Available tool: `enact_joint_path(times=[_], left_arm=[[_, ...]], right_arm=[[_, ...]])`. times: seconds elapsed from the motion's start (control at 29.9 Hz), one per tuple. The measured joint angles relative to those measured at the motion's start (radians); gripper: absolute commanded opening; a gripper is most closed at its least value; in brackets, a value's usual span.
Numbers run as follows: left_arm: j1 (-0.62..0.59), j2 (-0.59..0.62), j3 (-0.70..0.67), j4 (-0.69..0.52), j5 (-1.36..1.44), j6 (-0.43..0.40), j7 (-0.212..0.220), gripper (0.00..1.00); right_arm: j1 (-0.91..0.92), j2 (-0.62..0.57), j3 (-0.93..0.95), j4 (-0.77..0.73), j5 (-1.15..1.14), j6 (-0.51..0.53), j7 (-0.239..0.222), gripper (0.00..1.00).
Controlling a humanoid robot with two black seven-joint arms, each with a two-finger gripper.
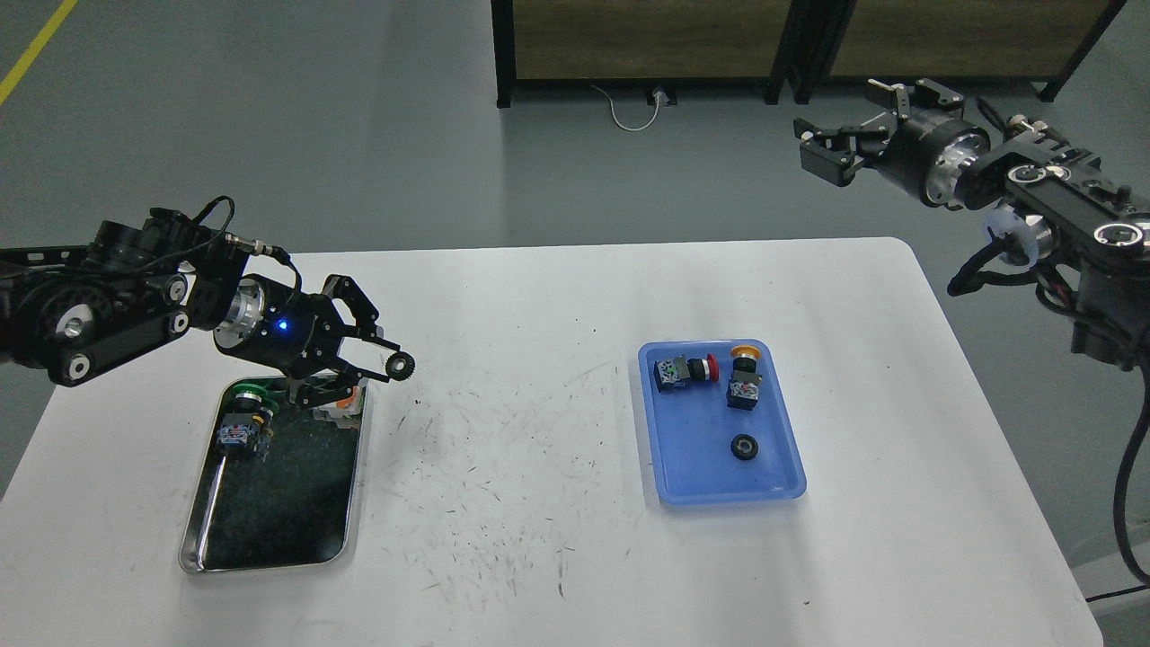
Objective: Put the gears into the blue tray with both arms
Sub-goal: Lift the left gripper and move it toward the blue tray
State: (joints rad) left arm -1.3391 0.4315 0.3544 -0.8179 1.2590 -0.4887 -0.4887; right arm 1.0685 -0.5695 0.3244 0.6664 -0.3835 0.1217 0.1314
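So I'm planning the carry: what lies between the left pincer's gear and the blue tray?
Head view: only bare, scuffed white table between the gear in the left pincer and the blue tray.

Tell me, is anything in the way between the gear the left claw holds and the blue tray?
Nothing visible. Only bare table lies between the gear in the left gripper and the blue tray.

Just below the left gripper [382, 359], an orange-and-white part [343, 409] on the steel tray [269, 564] sits half hidden, too small to identify.
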Motion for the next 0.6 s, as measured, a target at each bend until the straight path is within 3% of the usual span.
enact_joint_path(times=[0.6], left_arm=[[-0.001,-0.190,-0.020,-0.030,-0.052,0.000,0.000,0.33]], right_arm=[[0.001,0.005,-0.005,-0.004,0.000,-0.001,-0.004,0.96]])
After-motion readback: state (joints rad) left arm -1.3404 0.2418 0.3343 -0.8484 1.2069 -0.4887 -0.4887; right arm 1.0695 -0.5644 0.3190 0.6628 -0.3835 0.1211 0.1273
